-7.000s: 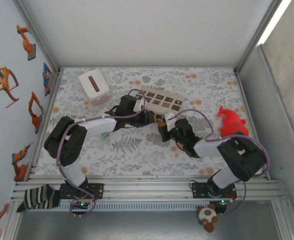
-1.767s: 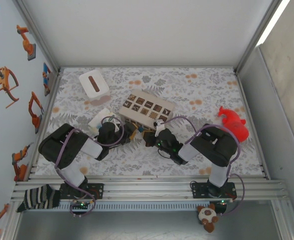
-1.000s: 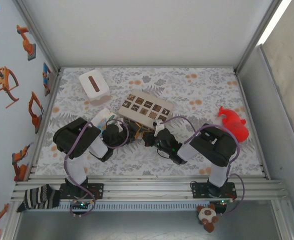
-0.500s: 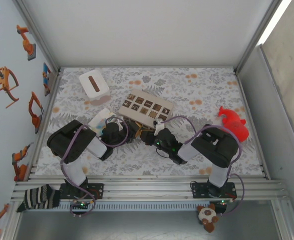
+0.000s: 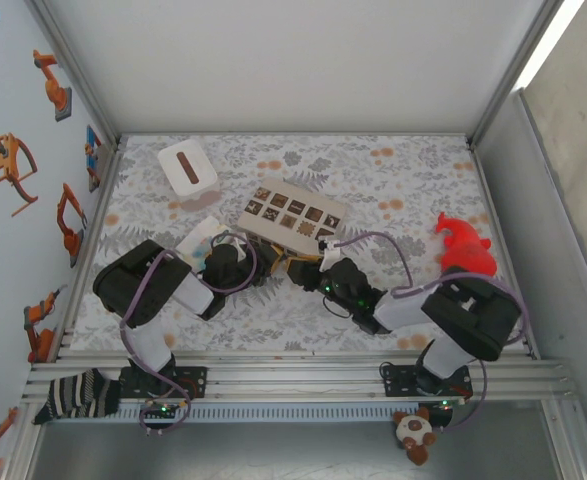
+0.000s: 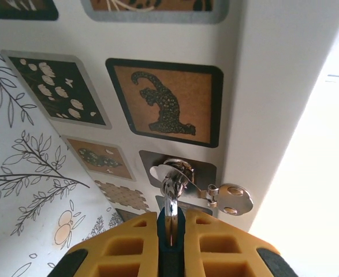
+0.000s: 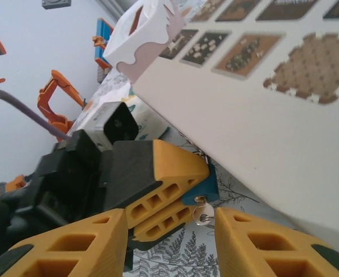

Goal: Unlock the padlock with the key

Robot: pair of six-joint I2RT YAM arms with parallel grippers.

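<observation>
The left hand (image 6: pixel 170 219) is pressed together on the blue padlock, pinching its body between the yellow fingers (image 6: pixel 131 242). The padlock's shackle and a small silver hasp (image 6: pixel 234 199) lie against the white box with brown patterned tiles (image 6: pixel 261 86). The right hand (image 7: pixel 170 218) stands spread just beside the left one and grips nothing. Both hands meet at the box's near edge, low over the floral tabletop (image 5: pixel 413 180).

Padlock (image 6: pixel 170 199) body hidden between left hand (image 6: pixel 170 224) fingers.
</observation>
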